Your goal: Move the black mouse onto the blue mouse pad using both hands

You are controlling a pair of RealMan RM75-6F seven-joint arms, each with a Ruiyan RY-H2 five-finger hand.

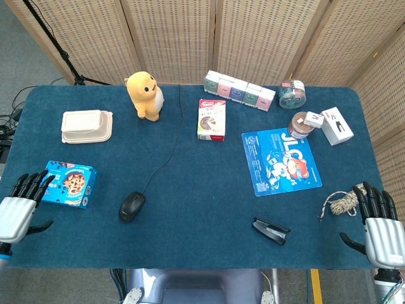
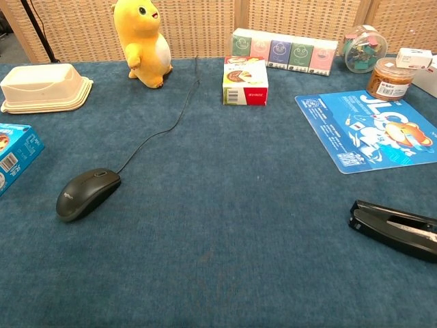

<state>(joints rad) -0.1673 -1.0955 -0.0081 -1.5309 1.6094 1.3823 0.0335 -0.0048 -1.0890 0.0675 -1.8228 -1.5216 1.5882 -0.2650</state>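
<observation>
The black mouse (image 1: pixel 131 206) lies on the blue tablecloth left of centre, its cable running up toward the back edge; the chest view shows the mouse (image 2: pixel 87 193) at lower left. The blue mouse pad (image 1: pixel 280 161) lies flat at the right, and the chest view has the pad (image 2: pixel 371 132) at its right side. My left hand (image 1: pixel 19 213) hovers at the table's front left corner, fingers spread, holding nothing, well left of the mouse. My right hand (image 1: pixel 380 228) sits at the front right corner, fingers apart and empty. Neither hand appears in the chest view.
A blue cookie box (image 1: pixel 65 183) lies between my left hand and the mouse. A black stapler (image 1: pixel 271 230) and a twine ball (image 1: pixel 340 204) lie near my right hand. Further back stand a yellow plush (image 1: pixel 145 95), a white container (image 1: pixel 87 126), a small carton (image 1: pixel 212 119) and jars (image 1: pixel 299 125).
</observation>
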